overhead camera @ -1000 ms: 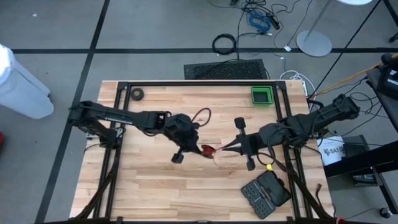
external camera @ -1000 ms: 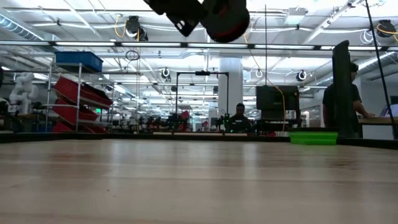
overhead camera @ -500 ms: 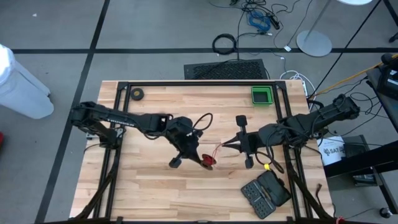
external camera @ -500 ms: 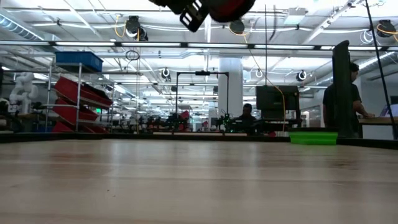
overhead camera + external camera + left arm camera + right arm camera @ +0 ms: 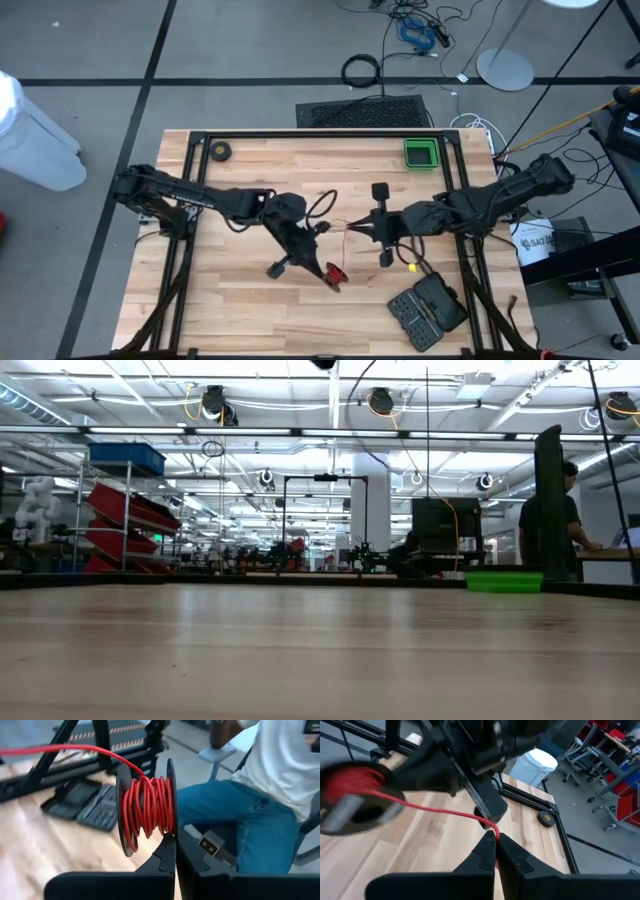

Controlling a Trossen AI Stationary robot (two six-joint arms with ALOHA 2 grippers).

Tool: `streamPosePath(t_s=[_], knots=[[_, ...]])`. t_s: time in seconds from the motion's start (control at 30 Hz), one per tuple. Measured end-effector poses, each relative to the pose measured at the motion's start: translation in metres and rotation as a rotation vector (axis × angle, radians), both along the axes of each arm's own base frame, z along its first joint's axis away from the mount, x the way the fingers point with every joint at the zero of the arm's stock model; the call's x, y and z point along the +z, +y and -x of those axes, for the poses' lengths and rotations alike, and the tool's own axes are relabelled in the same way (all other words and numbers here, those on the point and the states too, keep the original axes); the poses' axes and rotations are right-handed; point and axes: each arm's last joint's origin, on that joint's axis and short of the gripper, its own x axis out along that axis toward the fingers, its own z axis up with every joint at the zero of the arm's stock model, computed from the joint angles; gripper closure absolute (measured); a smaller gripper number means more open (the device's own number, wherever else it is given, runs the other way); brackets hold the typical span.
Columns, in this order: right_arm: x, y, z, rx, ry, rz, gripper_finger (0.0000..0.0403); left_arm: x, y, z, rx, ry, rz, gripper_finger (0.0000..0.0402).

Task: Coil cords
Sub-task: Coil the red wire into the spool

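Note:
The cord is a thin red wire, mostly wound on a small black reel with two round flanges. My left gripper is shut on the reel, which hangs above the table's middle, toward the near edge. A free stretch of the cord runs from the reel to my right gripper, which is shut on it a short way toward the far edge. In the low view neither gripper nor the reel shows. My left gripper pinches the rim of one flange of the reel between its two fingers, at the flange's edge nearest the wrist. The reel stands out beyond the fingertips, lifted clear of the table, with the wound cord beside the held flange. My right gripper pinches the red cord between its two fingertips, the fingers lying across it. It comes from the table's right, slanting a little down. The cord curves from the fingers to the reel, clear of the table.
A green bin stands at the far right and a small black roll at the far left. A black case lies near the right front. A person in jeans sits beyond the table's near edge.
My left gripper has swung the reel toward the table's near edge and turned as it went, and the reel has gone up out of the low view's top. The stretch of cord between the two grippers has grown longer. Both grippers have stayed shut.

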Motion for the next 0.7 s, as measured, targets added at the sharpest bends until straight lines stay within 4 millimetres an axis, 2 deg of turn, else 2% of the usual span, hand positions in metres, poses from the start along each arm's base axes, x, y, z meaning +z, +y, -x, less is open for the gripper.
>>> streamPosePath(t_s=[0.3, 0.7], knots=[[-0.015, -0.005, -0.023, -0.012, 0.021, 0.01, 0.0403, 0.007, -0.012, 0.0, -0.065, -0.119, -0.021, 0.04], [-0.018, 0.001, -0.034, 0.178, -0.006, -0.065, 0.0403, 0.018, -0.019, -0.003, -0.099, -0.276, -0.025, 0.04]])
